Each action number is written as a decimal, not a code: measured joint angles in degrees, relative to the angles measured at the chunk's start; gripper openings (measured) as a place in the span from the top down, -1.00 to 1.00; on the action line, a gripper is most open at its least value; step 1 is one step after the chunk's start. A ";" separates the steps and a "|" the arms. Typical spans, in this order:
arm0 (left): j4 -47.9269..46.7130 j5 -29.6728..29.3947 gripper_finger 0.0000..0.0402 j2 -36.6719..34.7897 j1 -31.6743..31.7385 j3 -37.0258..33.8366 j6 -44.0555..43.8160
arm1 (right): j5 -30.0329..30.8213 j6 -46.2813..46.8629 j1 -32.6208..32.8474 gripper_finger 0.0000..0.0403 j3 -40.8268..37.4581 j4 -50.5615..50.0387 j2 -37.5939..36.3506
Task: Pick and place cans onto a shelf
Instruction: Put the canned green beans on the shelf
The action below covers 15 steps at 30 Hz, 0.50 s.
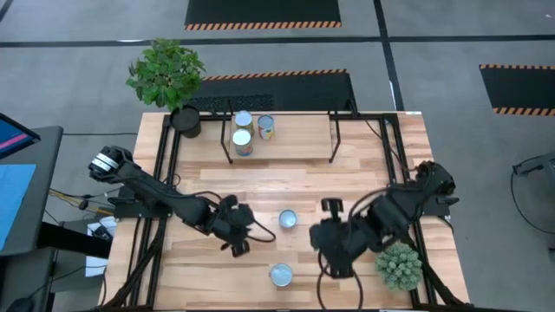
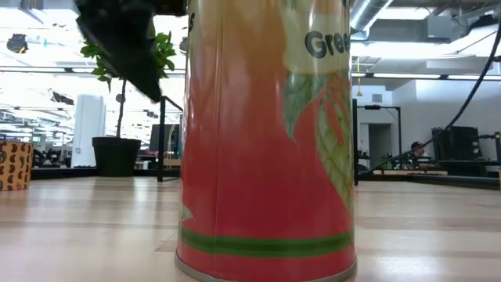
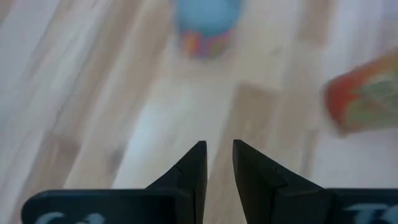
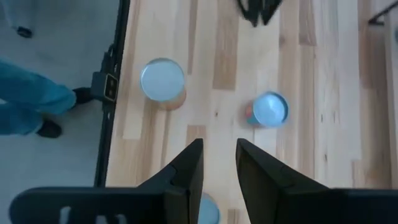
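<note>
Two cans (image 1: 287,219) between both arms' fingers (image 1: 236,249).

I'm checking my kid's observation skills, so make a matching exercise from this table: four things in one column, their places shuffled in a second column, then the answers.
Things:
1 leafy potted plant
2 spiky green plant
3 three grouped cans
4 three loose cans

Places:
A on the shelf
B on the bare table, off the shelf
C table corner beside the shelf
D beside the right arm

Pairs: 1-C, 2-D, 3-A, 4-B
</note>
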 joint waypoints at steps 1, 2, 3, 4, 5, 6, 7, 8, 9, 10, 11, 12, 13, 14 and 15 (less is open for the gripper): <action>-2.03 0.12 0.68 -0.02 -0.39 0.32 -1.63 | 0.92 -0.33 0.70 0.41 -0.70 1.04 0.14; -3.61 0.57 0.68 -0.23 -1.14 0.55 -2.71 | 1.43 -0.38 1.56 0.41 -1.39 2.23 0.17; -4.71 1.20 0.68 -0.46 -2.08 0.57 -3.59 | 1.58 -0.37 2.24 0.41 -2.41 4.42 0.05; -5.53 2.19 0.68 -0.55 -2.92 0.59 -4.40 | 1.58 -0.40 2.60 0.41 -3.92 7.56 -0.20; -6.08 2.83 0.68 -0.51 -4.01 0.59 -5.41 | 1.55 -0.91 2.64 0.41 -5.75 11.03 -0.26; -6.66 3.86 0.68 -0.52 -4.97 0.58 -6.47 | 1.43 -1.50 2.66 0.41 -7.72 14.24 -0.17; -6.97 4.43 0.68 -0.62 -6.11 0.57 -7.40 | 1.28 -1.92 2.66 0.41 -9.65 17.09 0.06; -6.87 4.86 0.68 -0.76 -7.28 0.57 -8.43 | 1.28 -2.28 2.62 0.41 -11.34 19.44 0.20; -6.82 5.00 0.68 -0.85 -8.55 0.59 -9.49 | 1.27 -2.33 2.52 0.41 -12.93 21.79 0.24; -6.97 4.96 0.68 -0.85 -10.04 0.59 -10.52 | 1.32 -2.36 2.35 0.41 -14.22 24.30 0.17; -7.32 4.92 0.68 -0.85 -11.71 0.59 -11.76 | 1.34 -2.34 2.20 0.41 -15.44 26.56 0.05; -7.82 4.56 0.68 -0.85 -13.36 0.59 -12.96 | 1.37 -2.27 1.94 0.41 -16.72 28.48 -0.04; -8.06 4.21 0.68 -0.85 -14.92 0.59 -13.97 | 1.32 -1.48 1.61 0.41 -18.02 30.07 -0.05; -8.08 3.75 0.68 -0.85 -16.41 0.58 -14.73 | 1.31 -0.12 1.34 0.41 -19.25 31.58 0.02; -8.10 3.02 0.68 -0.85 -17.85 0.59 -15.46 | 1.12 1.44 0.98 0.41 -20.54 33.53 0.06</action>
